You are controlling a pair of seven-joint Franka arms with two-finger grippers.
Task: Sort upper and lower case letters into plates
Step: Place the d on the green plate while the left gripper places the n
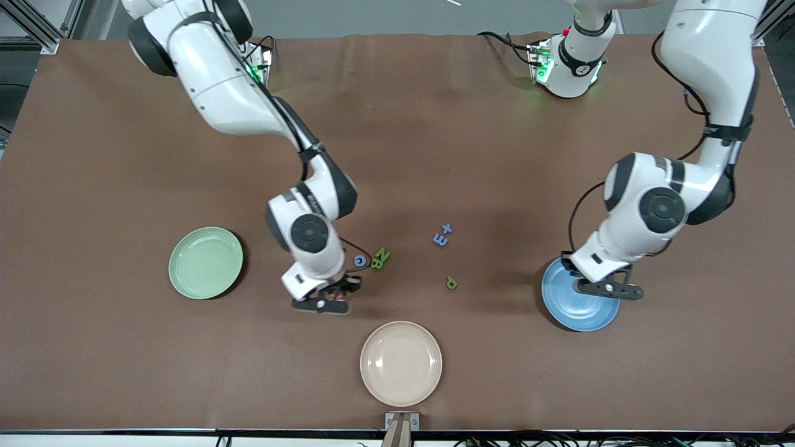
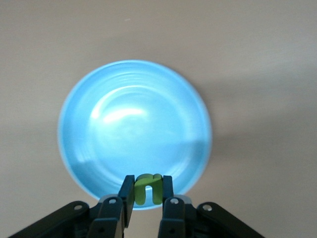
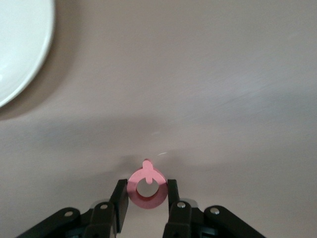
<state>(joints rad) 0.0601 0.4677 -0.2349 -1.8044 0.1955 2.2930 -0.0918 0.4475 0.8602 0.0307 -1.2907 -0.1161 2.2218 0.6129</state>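
I am running a sort with both arms loaded. My left pincer [image 2: 147, 196], clamping a green letter [image 2: 148, 187], is hanging over the blue plate [image 2: 99, 124], so releasing looks next. My right pincer [image 3: 147, 198] is gripping a pink letter [image 3: 146, 186] beside the mint plate [image 1: 205, 262]; it needs carrying over.

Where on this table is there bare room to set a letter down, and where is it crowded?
Bare cloth lies between the green plate and the cream plate, and between the cream plate and the blue plate. The stretch from the loose letters toward the arm bases is bare too. It is crowded mid-table, around those letters and the right gripper.
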